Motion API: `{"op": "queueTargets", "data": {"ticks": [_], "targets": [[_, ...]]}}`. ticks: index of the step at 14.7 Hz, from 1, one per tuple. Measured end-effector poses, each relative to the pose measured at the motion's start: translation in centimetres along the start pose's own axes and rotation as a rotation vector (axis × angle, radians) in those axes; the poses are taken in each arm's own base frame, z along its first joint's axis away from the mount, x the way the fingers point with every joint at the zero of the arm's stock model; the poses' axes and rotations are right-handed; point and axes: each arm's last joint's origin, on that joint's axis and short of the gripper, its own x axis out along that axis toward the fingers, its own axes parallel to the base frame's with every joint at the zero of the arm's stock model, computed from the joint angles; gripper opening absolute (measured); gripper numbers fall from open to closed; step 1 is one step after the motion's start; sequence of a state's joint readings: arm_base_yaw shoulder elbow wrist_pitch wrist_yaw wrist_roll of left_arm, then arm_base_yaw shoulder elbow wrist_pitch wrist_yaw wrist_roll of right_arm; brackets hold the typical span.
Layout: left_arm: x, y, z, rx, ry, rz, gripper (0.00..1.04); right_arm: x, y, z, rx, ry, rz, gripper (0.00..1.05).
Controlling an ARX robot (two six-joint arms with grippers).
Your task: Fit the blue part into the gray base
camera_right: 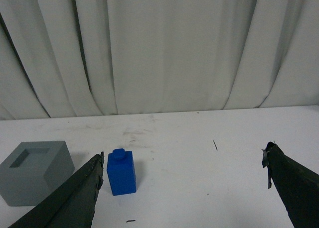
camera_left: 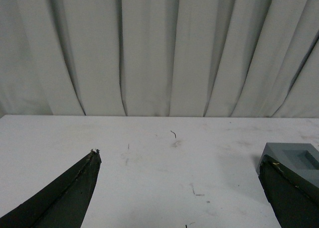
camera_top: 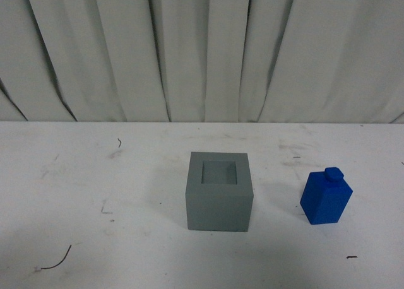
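1. Both end effectors gape wide and hold nothing. The left end effector (camera_left: 179, 161) is beside the gray base (camera_top: 219, 191), and the right end effector (camera_right: 183, 153) faces the blue part (camera_top: 326, 197).
2. The blue part stands upright toward the right edge of the bench (camera_top: 95, 175), apart from the mid-bench base.
3. The part sits off-centre in the right end effector's view, far below its fingers, so closing now would not touch it.
4. It stands turned relative to the recess (camera_top: 219, 172). Uncorrected, it likely jams on the rim.
5. The unheld base may slide.
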State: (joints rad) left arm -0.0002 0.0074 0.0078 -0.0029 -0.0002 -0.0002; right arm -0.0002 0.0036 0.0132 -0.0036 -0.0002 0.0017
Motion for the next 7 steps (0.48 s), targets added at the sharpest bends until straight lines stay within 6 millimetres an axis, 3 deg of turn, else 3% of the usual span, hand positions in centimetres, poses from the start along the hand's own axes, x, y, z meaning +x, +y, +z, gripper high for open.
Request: {"op": "queueTargets", "data": {"ticks": [7], "targets": [[0.0, 0.0, 0.0, 0.0, 0.0, 0.0, 0.98, 0.0, 0.0, 0.0, 0.0, 0.0, 0.0, 0.98]]}}
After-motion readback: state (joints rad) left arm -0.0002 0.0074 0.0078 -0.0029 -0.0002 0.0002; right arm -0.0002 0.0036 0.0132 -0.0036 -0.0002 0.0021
